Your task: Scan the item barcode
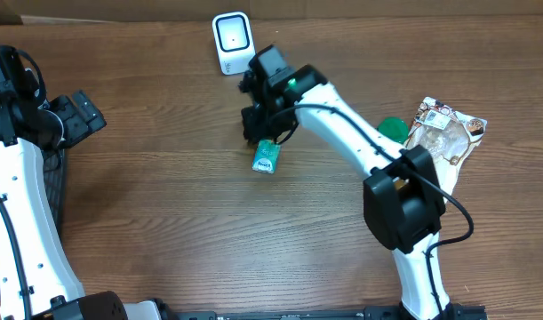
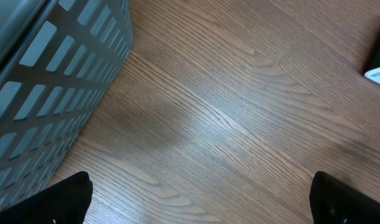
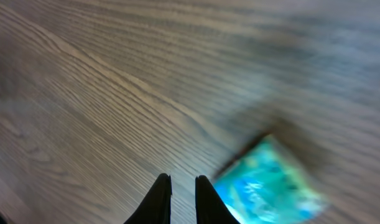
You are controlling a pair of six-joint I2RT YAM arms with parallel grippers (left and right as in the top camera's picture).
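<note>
The item, a small teal packet, lies flat on the wooden table just below my right gripper. In the right wrist view the packet is blurred and sits to the right of my right gripper. Its two black fingers stand almost together with nothing between them. The white barcode scanner stands at the back of the table, beyond the right gripper. My left gripper is far off at the left, wide open over bare wood and holding nothing.
A grey slatted basket stands at the table's left edge beside the left arm. At the right lie a clear snack bag and a green round thing. The right arm's base stands at the front right.
</note>
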